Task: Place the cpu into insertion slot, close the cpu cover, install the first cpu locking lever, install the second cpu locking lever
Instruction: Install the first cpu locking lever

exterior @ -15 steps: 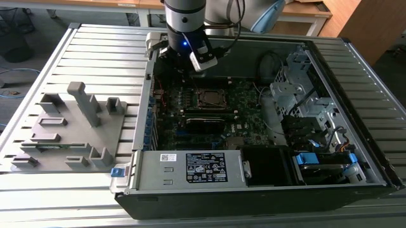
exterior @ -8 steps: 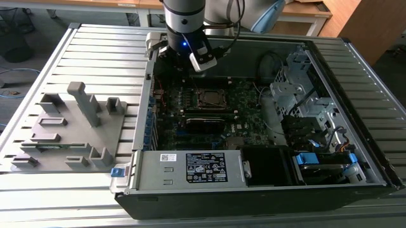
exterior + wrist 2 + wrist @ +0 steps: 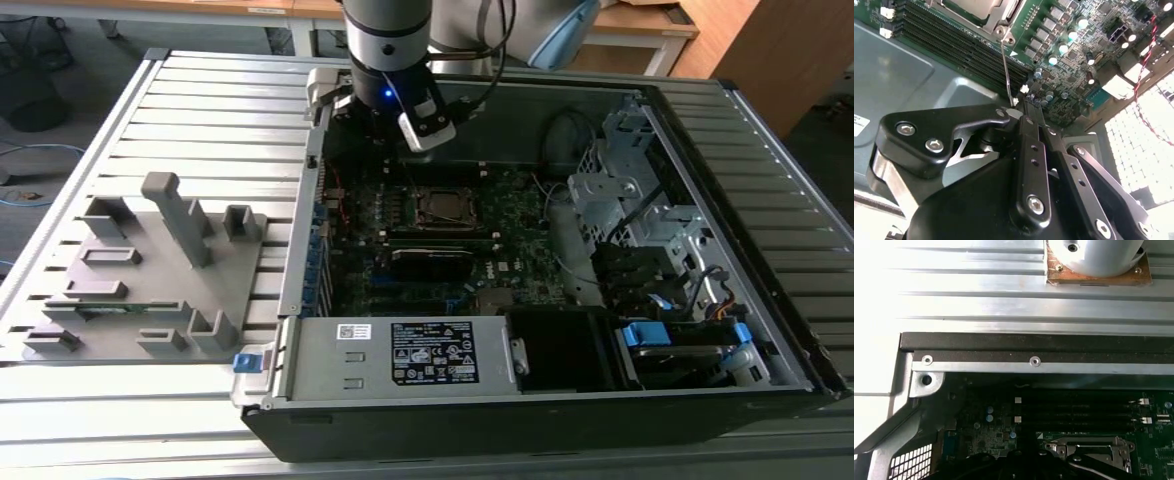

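The black two-fingered pincer (image 3: 1029, 109) has its fingers drawn together. A thin silver wire locking lever (image 3: 1006, 65) ends right beside its tips; whether they clamp it cannot be told. The lever runs away from the pincer to the thin silver square-framed cpu cover (image 3: 1002, 19), which lies flat over the small grey-brown metal-topped cpu (image 3: 973, 6). In the exterior view the pincer hangs over the green motherboard (image 3: 400, 280) inside the open black computer case (image 3: 534, 425). The cpu sits in the small square silver-rimmed insertion slot (image 3: 416, 210) just ahead of the pincer. Long narrow black memory slots (image 3: 954, 37) run beside the cover.
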### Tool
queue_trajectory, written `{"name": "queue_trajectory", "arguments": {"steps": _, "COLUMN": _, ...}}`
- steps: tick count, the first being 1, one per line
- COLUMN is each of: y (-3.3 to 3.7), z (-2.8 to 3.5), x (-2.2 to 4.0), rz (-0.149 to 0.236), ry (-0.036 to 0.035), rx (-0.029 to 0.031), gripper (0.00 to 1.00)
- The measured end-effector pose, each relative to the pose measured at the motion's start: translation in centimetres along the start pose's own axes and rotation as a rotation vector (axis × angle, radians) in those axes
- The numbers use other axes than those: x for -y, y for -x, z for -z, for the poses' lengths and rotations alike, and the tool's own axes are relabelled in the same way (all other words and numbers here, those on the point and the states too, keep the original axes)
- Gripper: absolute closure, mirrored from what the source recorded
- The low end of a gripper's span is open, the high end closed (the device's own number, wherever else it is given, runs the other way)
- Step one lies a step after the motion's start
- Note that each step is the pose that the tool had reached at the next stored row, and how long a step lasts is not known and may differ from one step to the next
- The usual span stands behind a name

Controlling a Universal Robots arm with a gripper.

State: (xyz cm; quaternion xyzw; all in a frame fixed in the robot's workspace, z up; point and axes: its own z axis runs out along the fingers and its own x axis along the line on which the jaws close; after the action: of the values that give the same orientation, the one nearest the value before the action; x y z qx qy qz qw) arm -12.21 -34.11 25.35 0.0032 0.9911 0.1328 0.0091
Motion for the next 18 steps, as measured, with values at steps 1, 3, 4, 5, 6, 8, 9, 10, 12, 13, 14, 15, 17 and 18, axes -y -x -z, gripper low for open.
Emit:
{"name": "queue_trajectory", "arguments": {"steps": 1, "y": 0.04, "z": -0.01, "x": 0.01, "rz": 0.000, "ry": 0.0002, "rx": 0.0000, "gripper": 0.89}}
{"name": "queue_trajectory", "arguments": {"steps": 3, "y": 0.24, "z": -0.04, "x": 0.01, "rz": 0.000, "ry": 0.0001, "rx": 0.0000, "gripper": 0.89}}
{"name": "queue_trajectory", "arguments": {"steps": 4, "y": 0.36, "z": -0.04, "x": 0.01, "rz": 0.000, "ry": 0.0001, "rx": 0.0000, "gripper": 0.89}}
{"name": "queue_trajectory", "arguments": {"steps": 5, "y": 0.50, "z": -0.05, "x": 0.01, "rz": 0.000, "ry": 0.0001, "rx": 0.0000, "gripper": 0.89}}
{"name": "queue_trajectory", "arguments": {"steps": 6, "y": 0.66, "z": -0.05, "x": 0.01, "rz": 0.000, "ry": 0.0001, "rx": 0.0000, "gripper": 0.89}}
{"name": "queue_trajectory", "arguments": {"steps": 8, "y": 1.02, "z": -0.06, "x": 0.01, "rz": 0.000, "ry": 0.0001, "rx": 0.0001, "gripper": 0.89}}
{"name": "queue_trajectory", "arguments": {"steps": 9, "y": 1.22, "z": -0.07, "x": 0.01, "rz": 0.000, "ry": 0.0001, "rx": 0.0000, "gripper": 0.89}}
{"name": "queue_trajectory", "arguments": {"steps": 10, "y": 1.42, "z": -0.07, "x": 0.01, "rz": 0.000, "ry": 0.0001, "rx": 0.0000, "gripper": 0.89}}
{"name": "queue_trajectory", "arguments": {"steps": 12, "y": 1.86, "z": -0.08, "x": 0.01, "rz": 0.000, "ry": 0.0001, "rx": 0.0000, "gripper": 0.89}}
{"name": "queue_trajectory", "arguments": {"steps": 13, "y": 2.07, "z": -0.09, "x": 0.01, "rz": 0.000, "ry": 0.0001, "rx": 0.0001, "gripper": 0.89}}
{"name": "queue_trajectory", "arguments": {"steps": 14, "y": 2.29, "z": -0.09, "x": 0.01, "rz": 0.000, "ry": 0.0001, "rx": 0.0000, "gripper": 0.89}}
{"name": "queue_trajectory", "arguments": {"steps": 15, "y": 2.50, "z": -0.10, "x": 0.01, "rz": 0.000, "ry": 0.0001, "rx": 0.0001, "gripper": 0.89}}
{"name": "queue_trajectory", "arguments": {"steps": 17, "y": 2.90, "z": -0.11, "x": 0.01, "rz": 0.000, "ry": 0.0001, "rx": 0.0000, "gripper": 0.89}}
{"name": "queue_trajectory", "arguments": {"steps": 18, "y": 3.08, "z": -0.11, "x": 0.01, "rz": 0.000, "ry": 0.0001, "rx": 0.0000, "gripper": 0.89}}
